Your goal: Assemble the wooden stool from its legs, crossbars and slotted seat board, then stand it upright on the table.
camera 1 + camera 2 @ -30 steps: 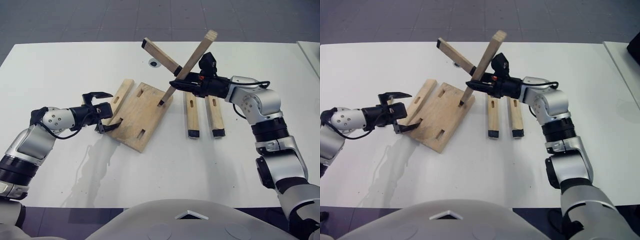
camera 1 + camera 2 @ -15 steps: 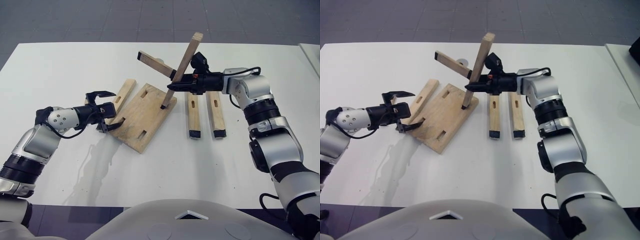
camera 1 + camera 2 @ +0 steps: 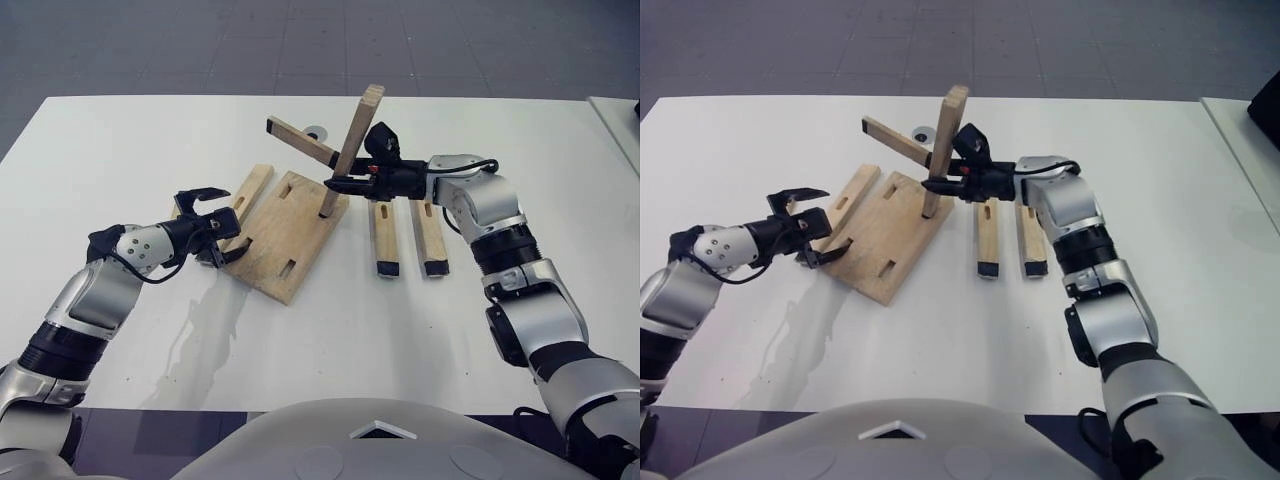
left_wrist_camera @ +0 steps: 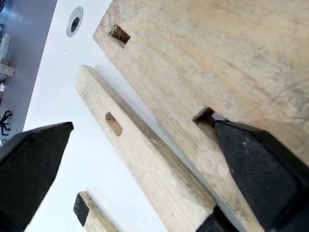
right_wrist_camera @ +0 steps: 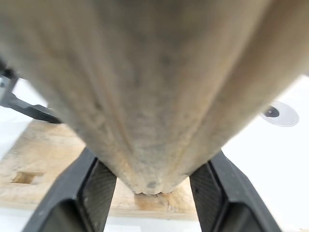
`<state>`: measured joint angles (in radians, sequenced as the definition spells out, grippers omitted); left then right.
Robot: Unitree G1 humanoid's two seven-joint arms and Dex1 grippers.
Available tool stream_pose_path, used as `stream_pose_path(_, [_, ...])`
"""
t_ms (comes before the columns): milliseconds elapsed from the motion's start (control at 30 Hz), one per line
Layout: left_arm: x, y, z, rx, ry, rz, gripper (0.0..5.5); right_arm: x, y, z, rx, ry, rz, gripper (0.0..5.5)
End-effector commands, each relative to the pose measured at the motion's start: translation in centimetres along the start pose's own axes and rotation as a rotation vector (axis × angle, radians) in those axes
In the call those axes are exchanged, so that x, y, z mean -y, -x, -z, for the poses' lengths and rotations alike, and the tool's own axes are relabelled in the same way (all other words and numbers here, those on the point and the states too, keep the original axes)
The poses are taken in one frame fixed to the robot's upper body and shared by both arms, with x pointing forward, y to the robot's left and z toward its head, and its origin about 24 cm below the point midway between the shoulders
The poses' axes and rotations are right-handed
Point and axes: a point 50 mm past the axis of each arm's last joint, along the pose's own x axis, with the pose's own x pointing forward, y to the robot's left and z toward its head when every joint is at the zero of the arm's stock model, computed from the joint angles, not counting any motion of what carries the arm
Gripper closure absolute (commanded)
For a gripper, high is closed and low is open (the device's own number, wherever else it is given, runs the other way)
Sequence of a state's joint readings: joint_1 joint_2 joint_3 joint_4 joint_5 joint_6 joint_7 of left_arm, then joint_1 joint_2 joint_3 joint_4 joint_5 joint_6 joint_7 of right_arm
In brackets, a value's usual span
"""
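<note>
The board (image 3: 285,235) lies near the table's middle, its left edge just beside a loose leg (image 3: 250,188). At the board's far corner a held leg (image 3: 355,135) stands with its lower end at a slot, leaning slightly right, and a crossbar (image 3: 298,140) juts from it to the left. The right claw (image 3: 338,184) is clamped on this leg low down, just above the board. The left claw (image 3: 213,228) gapes wide at the board's left edge, one fingertip (image 4: 251,159) at a slot, the other clear of the wood. Two more legs (image 3: 384,232) lie side by side just right of the board, black tips toward the robot. A black-tipped piece (image 4: 91,215) lies near the left claw; I cannot tell whether it is a leg or a crossbar. The table (image 3: 120,140) is white, with a round hole (image 3: 317,133) behind the crossbar, and a grey tiled floor (image 3: 200,40) lies beyond. Compared with a second ago, the held leg stands steeper, nearer upright. Count: one board, four legs, one crossbar, one unclear piece.
</note>
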<state>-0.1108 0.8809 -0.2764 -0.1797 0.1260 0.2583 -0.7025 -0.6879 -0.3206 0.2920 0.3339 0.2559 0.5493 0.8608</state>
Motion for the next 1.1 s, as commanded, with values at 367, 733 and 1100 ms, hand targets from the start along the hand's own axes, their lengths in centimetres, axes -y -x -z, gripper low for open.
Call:
stream_pose_path(367, [4.0,-1.3,0.5,-0.021,0.102,0.158,0.1,1.9,0.0,3.9,-0.113,-0.385,0.145,3.45])
stream_pose_path(733, [2.4,-4.1,-1.5,0.067,0.077,0.089,0.1,4.7,2.7,7.3,-0.21,0.014,0.252,3.43])
stream_pose_path(1100, [2.1,-6.0,-3.2,0.14,0.044,0.129,0.1,3.8,3.9,13.5,-0.242,-0.285,0.251,3.42])
